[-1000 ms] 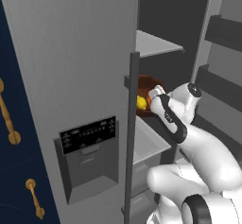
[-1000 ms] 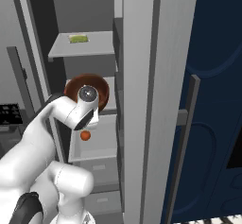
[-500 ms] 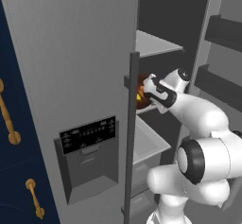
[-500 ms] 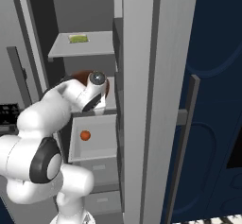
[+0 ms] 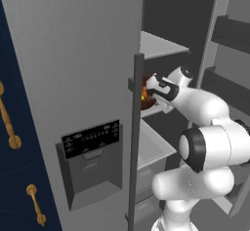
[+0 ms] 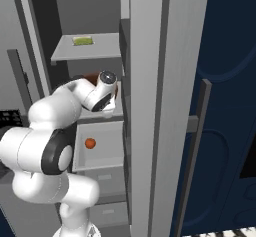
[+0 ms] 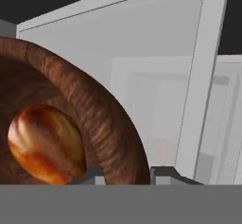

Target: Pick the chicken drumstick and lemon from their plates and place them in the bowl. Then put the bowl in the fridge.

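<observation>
Glossy reddish-brown, the bowl [image 7: 101, 124] is sitting at the front edge of a middle shelf [image 6: 100, 115] inside the fridge [image 5: 83, 69], the end effector [image 7: 122, 173] gripping its rim, apparently to keep the chicken drumstick [image 7: 45, 142] level inside.

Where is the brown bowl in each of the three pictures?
Left base view: the bowl peeks out right of the fridge's bar handle, just left of the robot's hand, on a fridge shelf.
Right base view: only its brown rim shows, above and behind the hand, on the middle shelf.
Hand view: the bowl fills the left side, with the chicken drumstick inside.
Shared landmark: the grey fridge shelf above the bowl.
</observation>
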Robot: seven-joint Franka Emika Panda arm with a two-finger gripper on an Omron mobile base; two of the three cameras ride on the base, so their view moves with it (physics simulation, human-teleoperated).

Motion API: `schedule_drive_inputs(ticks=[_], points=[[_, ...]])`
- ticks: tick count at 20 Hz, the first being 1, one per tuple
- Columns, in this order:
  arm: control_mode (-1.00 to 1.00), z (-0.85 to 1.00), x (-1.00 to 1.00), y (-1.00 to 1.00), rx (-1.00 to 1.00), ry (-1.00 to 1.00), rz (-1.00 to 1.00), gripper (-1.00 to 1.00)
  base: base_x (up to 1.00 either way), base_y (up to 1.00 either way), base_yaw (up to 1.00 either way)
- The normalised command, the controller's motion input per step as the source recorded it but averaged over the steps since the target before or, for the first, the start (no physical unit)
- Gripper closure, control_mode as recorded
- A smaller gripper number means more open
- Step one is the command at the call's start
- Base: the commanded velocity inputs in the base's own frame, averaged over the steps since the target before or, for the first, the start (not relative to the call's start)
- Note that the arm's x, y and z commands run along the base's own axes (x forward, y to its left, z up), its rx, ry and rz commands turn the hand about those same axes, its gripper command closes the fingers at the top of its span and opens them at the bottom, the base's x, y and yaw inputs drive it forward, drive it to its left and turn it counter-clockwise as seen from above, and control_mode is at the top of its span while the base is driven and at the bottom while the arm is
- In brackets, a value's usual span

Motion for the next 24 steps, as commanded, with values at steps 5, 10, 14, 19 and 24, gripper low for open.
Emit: schedule_drive_inputs(ticks=[5, 10, 14, 19, 24], points=[[-1.00, -0.13, 0.19, 0.24, 0.00, 0.00, 0.00, -1.00, 0.00, 0.00, 0.00], [-1.00, -0.06, 0.00, 0.06, 0.00, -0.06, 0.00, -1.00, 0.00, 0.00, 0.00], [-1.00, 0.00, -0.11, 0.00, 0.00, -0.16, -0.02, -1.00, 0.00, 0.00, 0.00], [-1.00, 0.20, -0.28, -0.02, 0.00, -0.12, -0.06, -1.00, 0.00, 0.00, 0.00], [-1.00, 0.49, -0.73, -0.23, 0.00, -0.01, -0.01, -1.00, 0.00, 0.00, 0.00]])
